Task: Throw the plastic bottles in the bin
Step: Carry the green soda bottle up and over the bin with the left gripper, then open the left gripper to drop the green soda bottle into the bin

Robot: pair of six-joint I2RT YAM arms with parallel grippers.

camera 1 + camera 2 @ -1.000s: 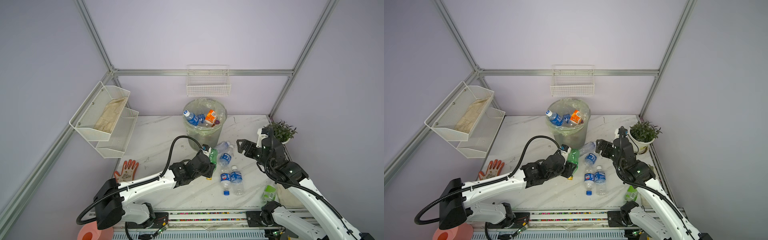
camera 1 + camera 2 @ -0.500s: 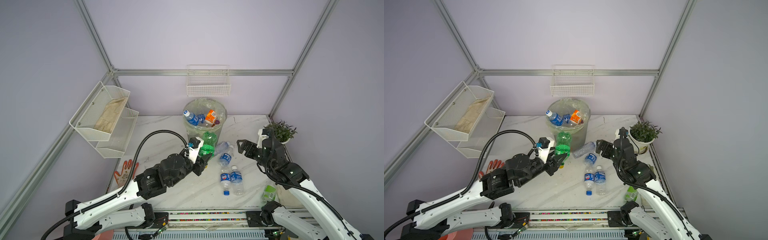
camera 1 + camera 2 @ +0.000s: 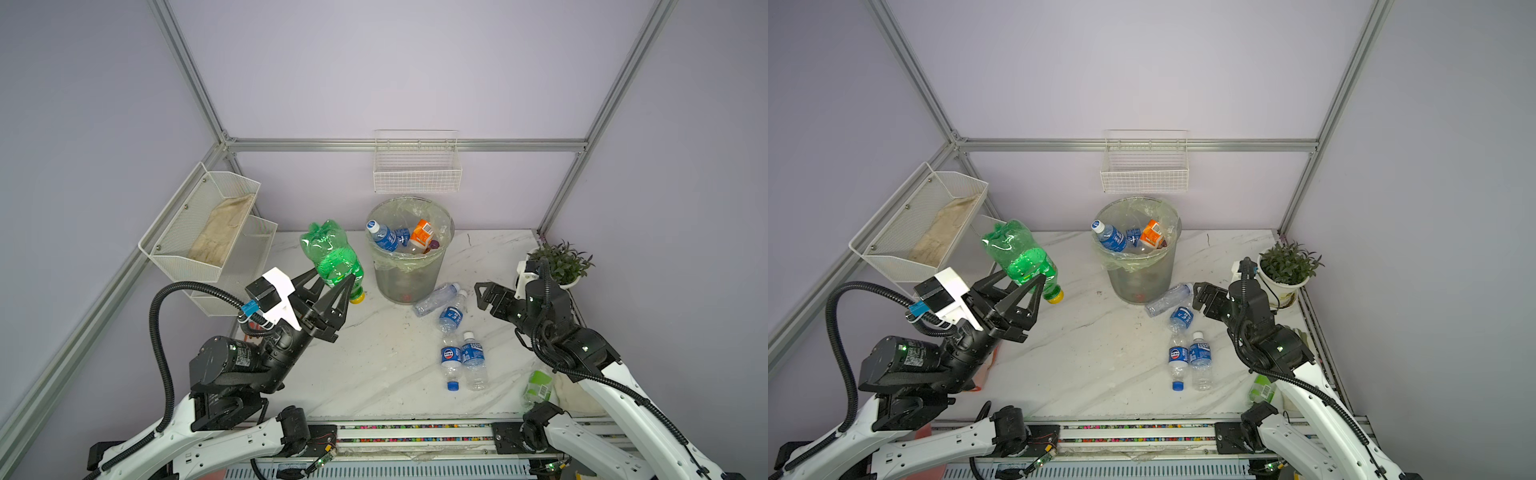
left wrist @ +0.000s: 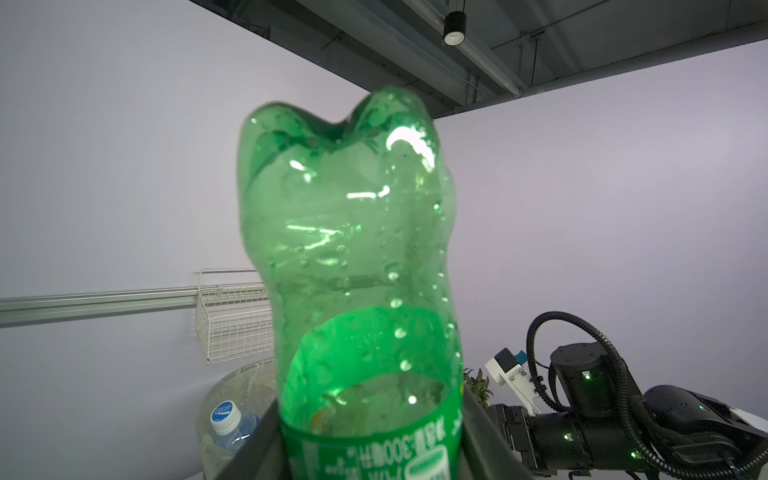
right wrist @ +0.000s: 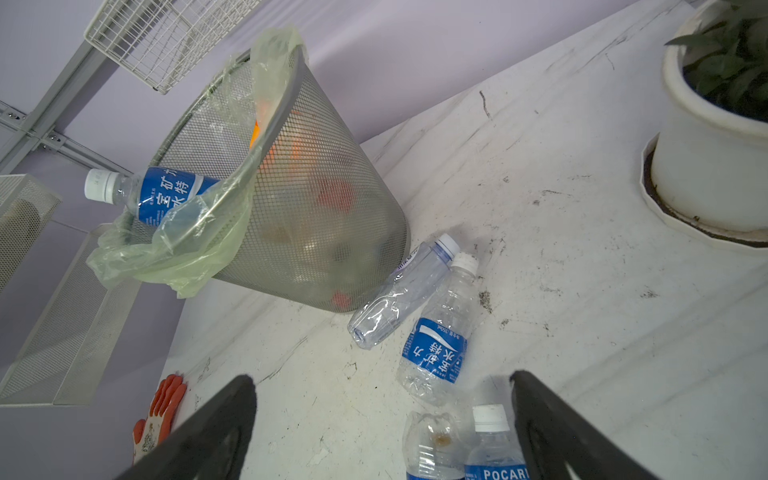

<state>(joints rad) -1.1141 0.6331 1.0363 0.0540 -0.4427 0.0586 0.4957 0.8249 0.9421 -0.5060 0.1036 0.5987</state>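
Holding green bottle (image 3: 328, 249) cap-down, clamped in my left gripper (image 3: 334, 276) | high, presumably to clear bin (image 3: 409, 278) rim | right gripper (image 3: 482, 297) spread wide, empty

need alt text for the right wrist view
The open right gripper hovers over clear bottles lying on a marble table beside a grey mesh bin, where a blue-labelled bottle pokes over the rim. A white plant pot stands apart.

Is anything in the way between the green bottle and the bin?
Nothing sits in the gap. The left hand holds the green bottle in the air just left of the bin. But the bin is piled high, and a blue-labelled bottle pokes over its rim on that side, so it might bump.
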